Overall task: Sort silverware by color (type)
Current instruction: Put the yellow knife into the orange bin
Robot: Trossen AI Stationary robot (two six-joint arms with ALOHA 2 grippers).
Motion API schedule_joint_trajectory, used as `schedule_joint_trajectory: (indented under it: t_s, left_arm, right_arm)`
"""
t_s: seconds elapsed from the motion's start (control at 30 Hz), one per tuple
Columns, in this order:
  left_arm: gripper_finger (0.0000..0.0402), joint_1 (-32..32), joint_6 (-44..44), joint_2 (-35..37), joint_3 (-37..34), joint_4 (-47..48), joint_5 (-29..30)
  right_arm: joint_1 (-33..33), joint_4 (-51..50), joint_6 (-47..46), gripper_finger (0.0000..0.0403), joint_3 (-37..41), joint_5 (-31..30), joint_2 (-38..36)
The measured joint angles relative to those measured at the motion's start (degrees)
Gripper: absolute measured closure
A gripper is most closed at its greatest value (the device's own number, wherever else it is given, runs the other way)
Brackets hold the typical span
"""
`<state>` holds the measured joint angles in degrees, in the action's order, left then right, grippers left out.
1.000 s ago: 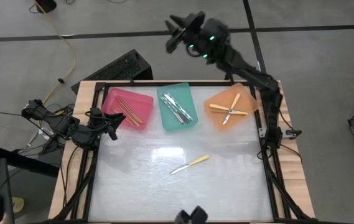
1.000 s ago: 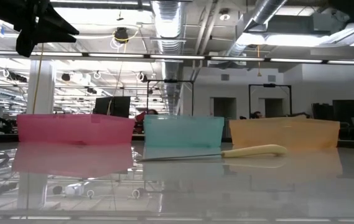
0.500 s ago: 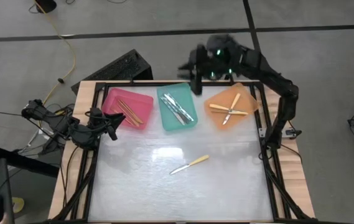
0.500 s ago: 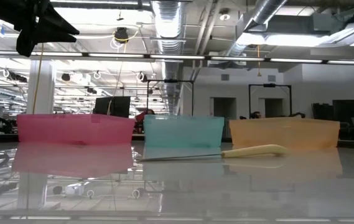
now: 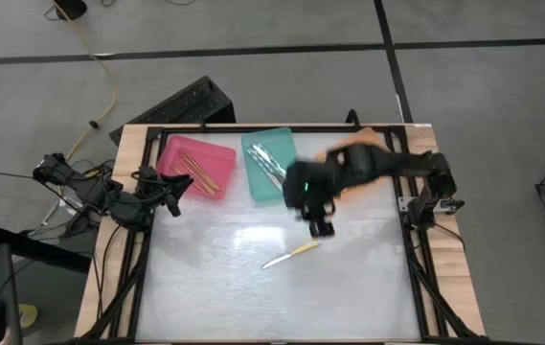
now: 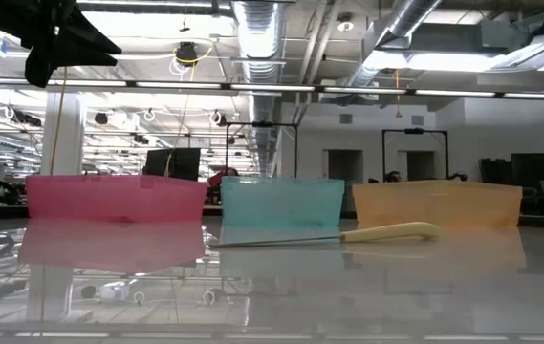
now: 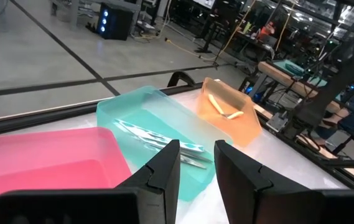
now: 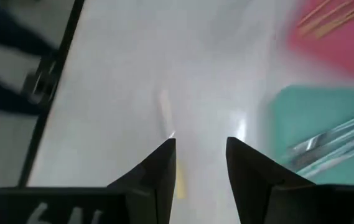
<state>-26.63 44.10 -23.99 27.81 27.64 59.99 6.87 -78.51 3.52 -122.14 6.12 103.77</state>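
Your right gripper, fingers apart and empty, moves down toward the last loose knife at frame centre, lining up to straddle it; left gripper waits, slightly open, mid-left.

One pale yellow-handled knife lies flat near the tabletop centre, blade toward the left edge. Orange-tan utensils lie in the pink tray, silvery utensils in the teal tray.

Pale yellow-handled knife, orange tray
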Motion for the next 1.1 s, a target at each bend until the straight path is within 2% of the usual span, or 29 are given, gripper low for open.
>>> schedule_joint_trajectory:
  t_s: [0.2, 0.4, 0.7, 0.93, 1.1]
  left_arm:
    - [0.0318, 0.0, 0.0, 0.0, 0.0, 0.0, -0.1]
    - [0.0318, 0.0, 0.1, 0.0, 0.0, 0.0, -1.5]
    - [0.0318, 0.0, 0.1, -0.1, 0.0, 0.0, -2.5]
    - [0.0318, 0.0, 0.1, -0.1, 0.0, -0.1, -1.6]
    - [0.0318, 0.0, 0.2, -0.1, 0.0, -0.1, 0.5]
  right_arm:
    - [7.9, 3.3, -2.5, 0.0256, 13.4, -0.1, 0.0]
    - [11.5, 17.3, -5.7, 0.0256, 28.8, 0.0, 0.0]
    - [13.1, 47.9, -13.1, 0.0256, 47.6, 0.0, -3.4]
    - [13.4, 59.5, -15.8, 0.0256, 57.5, -6.4, -9.8]
    - [13.3, 70.4, -17.4, 0.0256, 65.8, -6.6, -13.1]
